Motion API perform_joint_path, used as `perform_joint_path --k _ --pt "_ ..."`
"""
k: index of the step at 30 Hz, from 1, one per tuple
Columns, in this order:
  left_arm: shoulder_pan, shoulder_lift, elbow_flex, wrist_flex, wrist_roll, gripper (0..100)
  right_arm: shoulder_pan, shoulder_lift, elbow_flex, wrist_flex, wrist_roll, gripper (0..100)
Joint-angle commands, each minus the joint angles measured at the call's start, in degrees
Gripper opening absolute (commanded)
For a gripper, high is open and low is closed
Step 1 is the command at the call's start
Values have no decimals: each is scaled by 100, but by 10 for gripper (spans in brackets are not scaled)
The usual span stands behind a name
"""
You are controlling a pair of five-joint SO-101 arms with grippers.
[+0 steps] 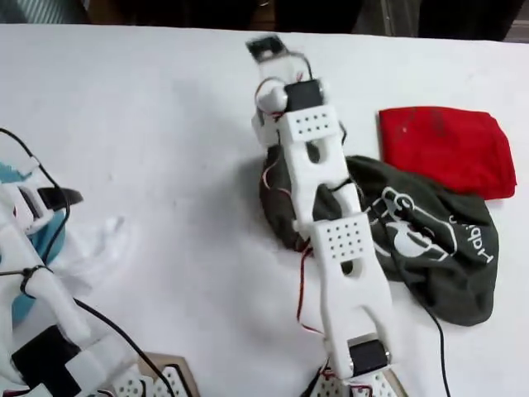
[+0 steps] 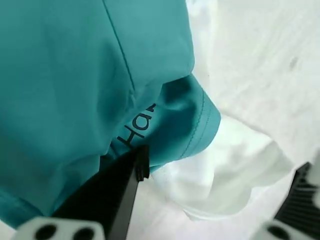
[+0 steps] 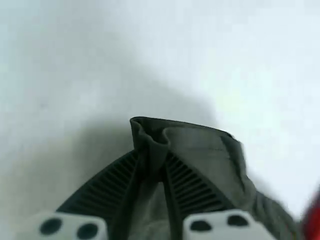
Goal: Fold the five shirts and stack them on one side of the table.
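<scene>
My right fingers (image 3: 136,161) are pinched shut on a fold of the dark shirt (image 1: 446,265), crumpled on the tabletop (image 1: 149,124) just beside the folded red shirt (image 1: 446,149). My left fingers (image 2: 131,175) gape wide, holding nothing, over the teal shirt (image 2: 75,75) and white shirt (image 2: 235,165).

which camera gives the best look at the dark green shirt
The high view: the dark green shirt lies crumpled beside the red shirt, nearly whole, the right arm crossing it. The right wrist view gives a close pinched fold of it in the right claw. The left wrist view faces the teal shirt and white cloth.
</scene>
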Motion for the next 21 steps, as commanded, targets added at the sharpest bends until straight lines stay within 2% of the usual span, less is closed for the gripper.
perform_joint_path --k 1,10,17,21 --pt "-9 -273 -31 -79 -53 437 101 -1174 -387 136 378 19" --pt "176 -273 -31 -70 -53 437 -136 -3020 -378 136 431 19" --pt "246 -273 -31 -70 -44 437 -1262 -4136 -378 136 431 19" --pt "431 -273 -31 -70 -44 437 -1640 -4804 -378 136 431 19"
